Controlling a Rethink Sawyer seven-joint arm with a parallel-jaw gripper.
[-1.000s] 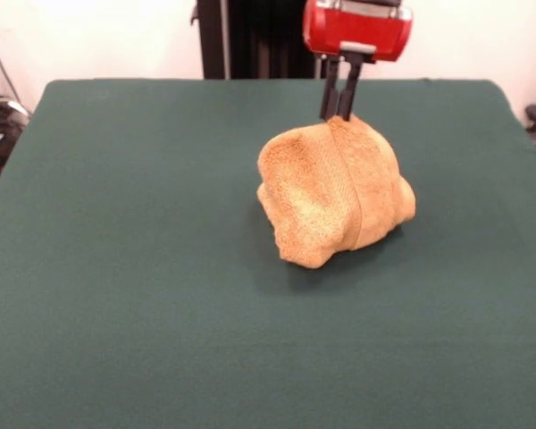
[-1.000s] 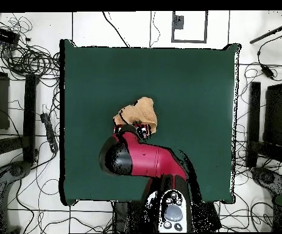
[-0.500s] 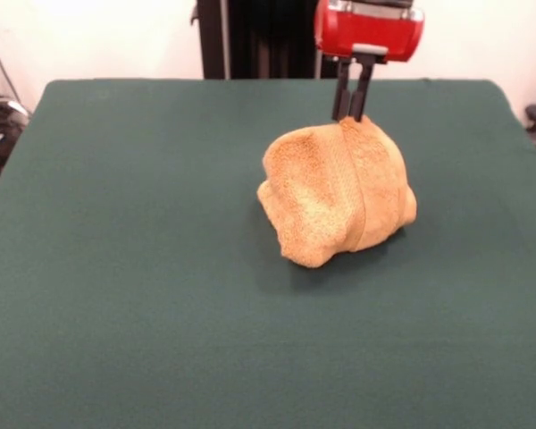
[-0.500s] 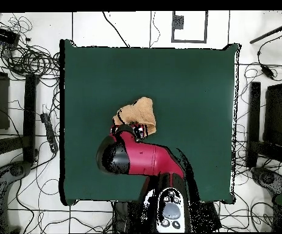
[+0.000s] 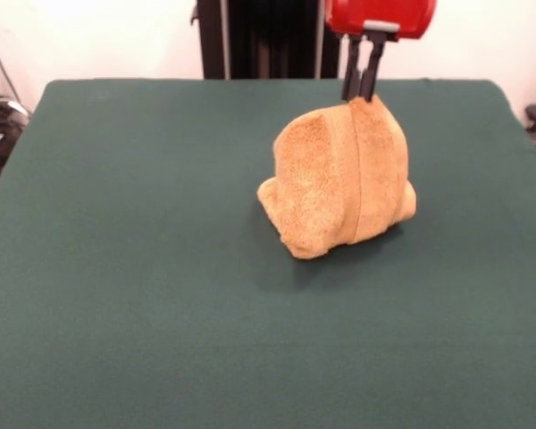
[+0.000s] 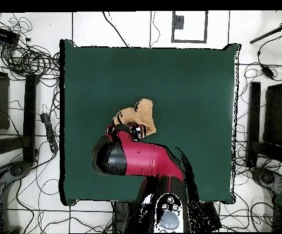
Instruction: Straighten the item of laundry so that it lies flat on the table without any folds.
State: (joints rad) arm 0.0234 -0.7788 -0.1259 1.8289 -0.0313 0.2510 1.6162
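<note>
Even, bright indoor light is falling from above, washing the back wall (image 5: pixel 116 36) near white. The towel (image 5: pixel 339 183) is casting a soft, faint shadow onto the green table (image 5: pixel 143 295) at its base. No glare is showing on the matte felt.

**Table + what's on it**

Dark green felt-like table (image 5: pixel 143 295), rectangular, far larger than its load. Carries 1 item only: golden-orange terry towel (image 5: pixel 339 183), bunched into a tall lump, not flat. Lower edge of the lump resting on the cloth, top pulled up to a peak. Woven band running down the lump's front. Sits right of centre, toward the far side in the front view. In the overhead view, left of table centre.
</note>
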